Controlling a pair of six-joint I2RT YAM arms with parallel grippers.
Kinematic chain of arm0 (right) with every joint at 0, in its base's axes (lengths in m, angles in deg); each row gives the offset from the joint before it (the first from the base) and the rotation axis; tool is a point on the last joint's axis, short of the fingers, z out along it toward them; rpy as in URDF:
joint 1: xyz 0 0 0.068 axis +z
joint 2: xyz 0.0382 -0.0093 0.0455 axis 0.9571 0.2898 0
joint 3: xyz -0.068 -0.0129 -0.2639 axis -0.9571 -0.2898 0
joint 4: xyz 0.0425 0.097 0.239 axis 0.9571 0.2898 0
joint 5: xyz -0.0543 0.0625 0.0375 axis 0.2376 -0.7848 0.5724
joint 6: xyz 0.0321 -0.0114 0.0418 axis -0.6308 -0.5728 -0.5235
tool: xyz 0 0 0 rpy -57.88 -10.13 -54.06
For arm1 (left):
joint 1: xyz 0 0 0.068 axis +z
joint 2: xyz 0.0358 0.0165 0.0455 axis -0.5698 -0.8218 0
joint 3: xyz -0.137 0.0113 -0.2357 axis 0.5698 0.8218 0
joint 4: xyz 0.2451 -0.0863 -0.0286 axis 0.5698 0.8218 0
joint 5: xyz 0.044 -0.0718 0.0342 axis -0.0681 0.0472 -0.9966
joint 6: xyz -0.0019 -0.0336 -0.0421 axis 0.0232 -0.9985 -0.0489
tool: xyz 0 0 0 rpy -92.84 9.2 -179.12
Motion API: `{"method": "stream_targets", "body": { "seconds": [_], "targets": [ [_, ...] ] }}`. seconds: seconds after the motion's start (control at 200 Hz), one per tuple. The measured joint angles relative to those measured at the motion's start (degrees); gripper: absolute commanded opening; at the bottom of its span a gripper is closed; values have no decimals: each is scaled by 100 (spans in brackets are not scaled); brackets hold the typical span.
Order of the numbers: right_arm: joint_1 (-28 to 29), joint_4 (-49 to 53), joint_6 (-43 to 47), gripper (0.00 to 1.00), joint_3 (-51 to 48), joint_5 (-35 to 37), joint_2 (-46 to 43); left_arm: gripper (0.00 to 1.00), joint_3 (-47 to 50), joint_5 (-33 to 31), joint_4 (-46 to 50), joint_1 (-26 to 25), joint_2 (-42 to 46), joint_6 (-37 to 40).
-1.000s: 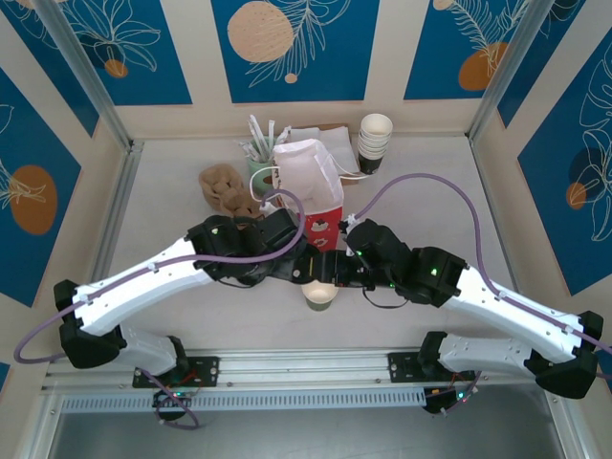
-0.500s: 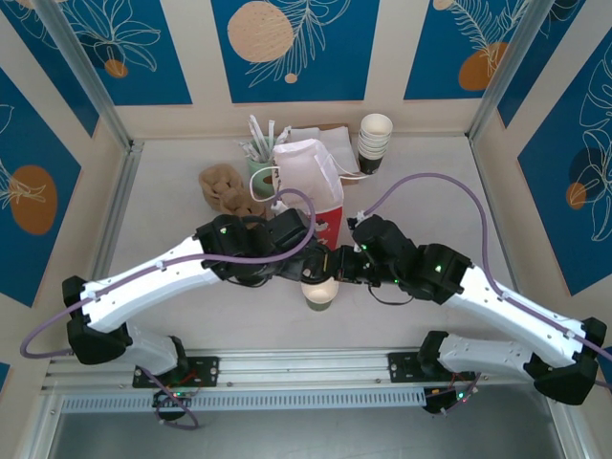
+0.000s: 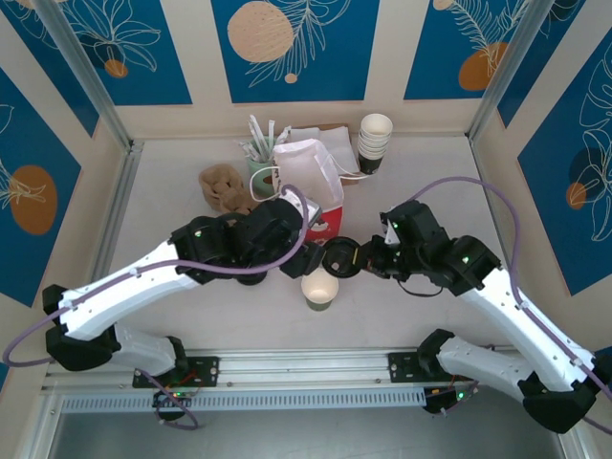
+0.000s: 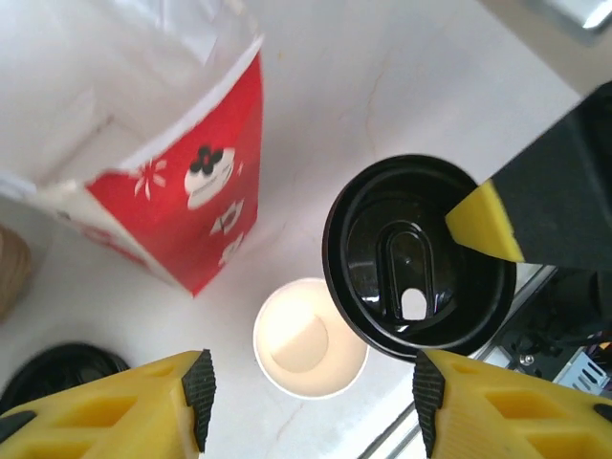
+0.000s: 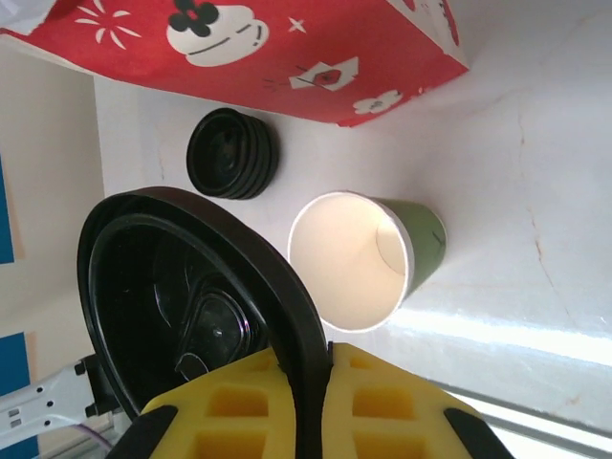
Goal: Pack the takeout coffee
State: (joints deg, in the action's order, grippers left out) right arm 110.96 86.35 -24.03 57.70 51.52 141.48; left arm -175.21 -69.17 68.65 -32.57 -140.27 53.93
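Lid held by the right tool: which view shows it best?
Left wrist: the lid faces it, top face and sip hole clear. Top external shows it small, from above. Right wrist shows the same face close, partly behind the right tool.

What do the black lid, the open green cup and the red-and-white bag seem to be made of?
Black lid, pinched in the right hand: probably plastic, glossy, with moulded ridges and sharp reflections.
Green cup: likely paper, matt cream inside, with a thin rolled rim.
Red-and-white bag: looks like printed paper, with folded edges.
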Motion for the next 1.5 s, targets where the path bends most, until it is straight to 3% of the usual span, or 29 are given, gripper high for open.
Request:
{"method": "stream_targets", "body": {
  "seconds": [0.335, 0.655, 0.995, 1.5],
  "targets": [
    [-979, 1167, 516, 0, 636, -1390, 197, 58, 1340, 632, -1738, -11, 695, 2789],
    [-1141, 1711, 752, 0, 719, -1967, 592, 60, 1895, 1436, -2590, -11, 940, 4909],
    [-1235, 1707, 752, 0, 693, -2291, 662, 59, 2430, 1899, -2787, -13, 1123, 5447],
    [-1233, 1700, 791, 0, 693, -2500, 935, 48, 2645, 1508, -2977, -214, 1056, 5672]
  ]
}}
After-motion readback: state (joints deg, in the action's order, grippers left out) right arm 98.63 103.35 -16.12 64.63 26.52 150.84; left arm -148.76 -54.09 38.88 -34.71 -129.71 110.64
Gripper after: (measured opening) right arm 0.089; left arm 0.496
